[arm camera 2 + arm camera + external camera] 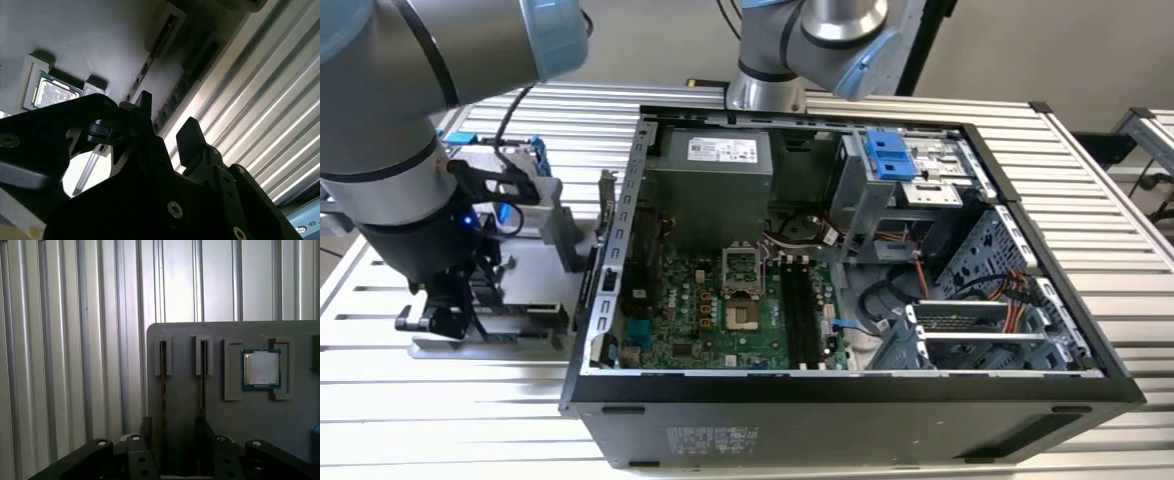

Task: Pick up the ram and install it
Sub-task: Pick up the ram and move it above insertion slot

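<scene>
My gripper point(447, 318) hangs low over a grey tray point(534, 295) at the exterior view's left. The tray sits just beside the open computer case point(854, 405), and both rest on a ribbed metal table point(454, 420). My arm point(400, 150) reaches down to the tray from above.

My fingers point(145, 429) are spread apart and grasp nothing. In both wrist views the ram point(163, 372) stands on its long edge in a narrow slot of the tray. The gap between my fingertips lines up with it, one finger to each side of the stick. I cannot tell whether either finger touches it. In the second wrist view the row of small black chips on its face shows between my two tips.

A second stick point(202, 372) stands on edge in its own slot just beside the ram and parallel to it. One of my fingers sits right at its near end. On the far side of that second stick from the ram, a square silver chip point(260, 368) lies flat in a recess of the tray.

Inside the case a green board point(707, 310) lies flat on the bottom. Long black slots point(807, 310) run near to far along the board's side toward the exterior view's right. The ram is well apart from them, out in the tray and not yet installed.
</scene>
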### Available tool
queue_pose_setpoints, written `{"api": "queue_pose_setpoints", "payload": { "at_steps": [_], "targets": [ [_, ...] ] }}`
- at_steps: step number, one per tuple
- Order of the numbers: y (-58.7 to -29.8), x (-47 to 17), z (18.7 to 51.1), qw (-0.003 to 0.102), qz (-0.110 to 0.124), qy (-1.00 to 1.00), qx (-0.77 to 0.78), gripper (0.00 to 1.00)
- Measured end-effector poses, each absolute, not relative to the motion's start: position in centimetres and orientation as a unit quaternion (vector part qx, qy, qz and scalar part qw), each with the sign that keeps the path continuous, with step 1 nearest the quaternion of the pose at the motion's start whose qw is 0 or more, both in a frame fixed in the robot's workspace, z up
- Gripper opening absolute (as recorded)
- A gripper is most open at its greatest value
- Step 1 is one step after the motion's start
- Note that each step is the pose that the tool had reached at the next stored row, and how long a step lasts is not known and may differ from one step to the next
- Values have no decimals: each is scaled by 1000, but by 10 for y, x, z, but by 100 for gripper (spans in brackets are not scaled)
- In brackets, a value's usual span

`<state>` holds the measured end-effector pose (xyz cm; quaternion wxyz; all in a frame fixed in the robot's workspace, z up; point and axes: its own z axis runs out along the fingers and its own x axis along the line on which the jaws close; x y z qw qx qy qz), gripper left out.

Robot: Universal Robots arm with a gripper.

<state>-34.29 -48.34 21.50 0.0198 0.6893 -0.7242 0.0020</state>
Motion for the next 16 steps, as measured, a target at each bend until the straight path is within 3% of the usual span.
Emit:
{"api": "queue_pose_setpoints", "payload": {
  "at_steps": [16],
  "targets": [
    [-489, -343, 191, 22, 0, -724, 689, 100]
  ]
}}
